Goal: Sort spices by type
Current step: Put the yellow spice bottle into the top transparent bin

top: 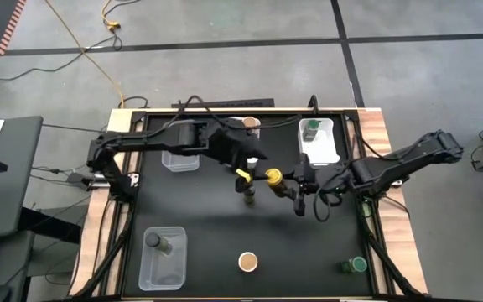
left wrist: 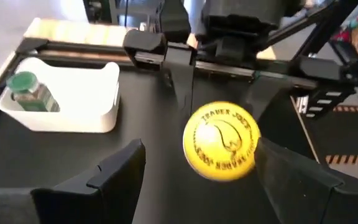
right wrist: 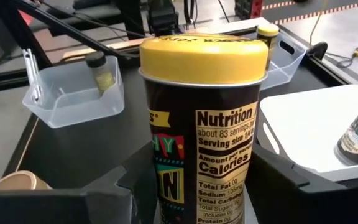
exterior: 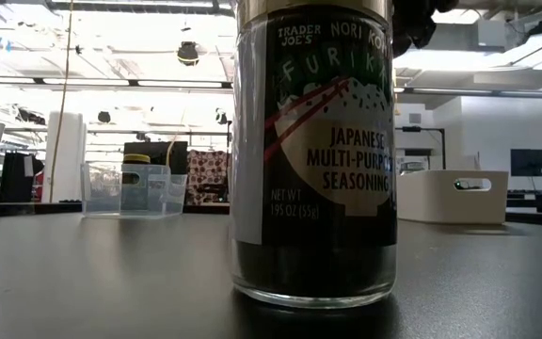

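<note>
Over the middle of the black table (top: 208, 218), the right gripper (top: 285, 186) has its jaws clamped on a yellow-topped spice jar (right wrist: 202, 118). The left gripper (left wrist: 197, 177) faces it from just beside, jaws apart on either side of the yellow cap without gripping it. A green-topped jar (left wrist: 28, 91) lies in the white bin (left wrist: 98, 112), and a tan-topped jar (top: 248, 262) stands near the table's front edge.

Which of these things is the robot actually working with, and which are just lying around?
In the job: yellow-topped jar, held by the right gripper, left gripper open beside it.
Lying about: green-topped jar; tan-topped jar; grey-topped jar; white bin; yellow cord on the floor.
</note>
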Available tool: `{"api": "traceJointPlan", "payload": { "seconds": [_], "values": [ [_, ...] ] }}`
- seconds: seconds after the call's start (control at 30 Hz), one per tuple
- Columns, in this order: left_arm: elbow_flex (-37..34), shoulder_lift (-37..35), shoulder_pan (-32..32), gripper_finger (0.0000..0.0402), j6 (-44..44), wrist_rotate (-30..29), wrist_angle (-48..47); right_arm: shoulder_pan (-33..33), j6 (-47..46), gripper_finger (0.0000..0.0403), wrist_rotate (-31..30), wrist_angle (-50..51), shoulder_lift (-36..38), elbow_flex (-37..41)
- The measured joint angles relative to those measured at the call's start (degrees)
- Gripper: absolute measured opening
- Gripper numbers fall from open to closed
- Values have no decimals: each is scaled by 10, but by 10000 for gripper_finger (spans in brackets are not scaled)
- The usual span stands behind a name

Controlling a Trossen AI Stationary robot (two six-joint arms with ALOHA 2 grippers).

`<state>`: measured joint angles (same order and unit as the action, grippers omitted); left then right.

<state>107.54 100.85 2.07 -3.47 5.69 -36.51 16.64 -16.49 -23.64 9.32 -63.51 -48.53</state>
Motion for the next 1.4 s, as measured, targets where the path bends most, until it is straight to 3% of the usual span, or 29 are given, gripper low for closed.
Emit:
{"api": "traceJointPlan", "payload": {
  "seconds": [0.37,1.1,1.4],
  "values": [
    [132,82,5,286,22,9,-108,0,4,221,3,-3,-3,0],
    [134,76,7,288,-6,-8,-92,0,4,221,3,-5,-2,0],
    [134,76,2,353,6,-8,-92,-2,5,221,3,-4,-2,0]
  ]
}}
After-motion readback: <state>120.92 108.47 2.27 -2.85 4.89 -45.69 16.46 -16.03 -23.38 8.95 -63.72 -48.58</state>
